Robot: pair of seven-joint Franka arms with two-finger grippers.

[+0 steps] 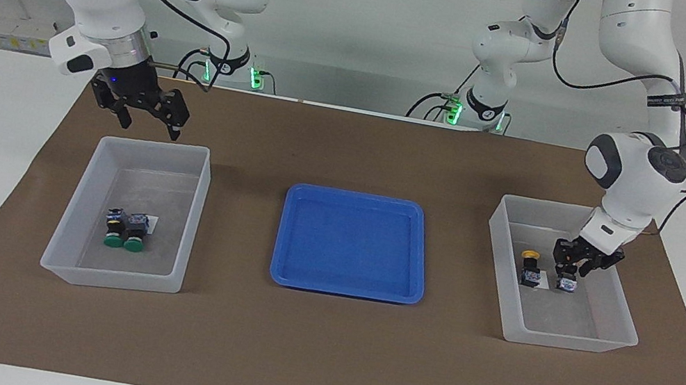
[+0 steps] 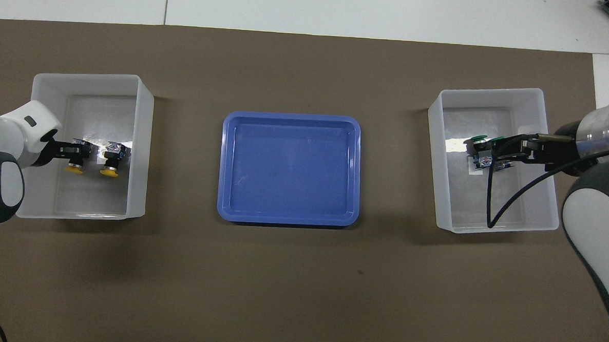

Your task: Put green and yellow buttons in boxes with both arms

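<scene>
left claw down in the box, last yellow button going in

left claw sits low inside the box at the right of the facing frame, fingers opening around a yellow button; its twin lies just beside it on the floor. right claw, fingers apart and empty, hangs above the upper rim of the other box at the left, where both green buttons rest together. blue tray in the centre holds nothing. looks nearly done: one release left.
</scene>
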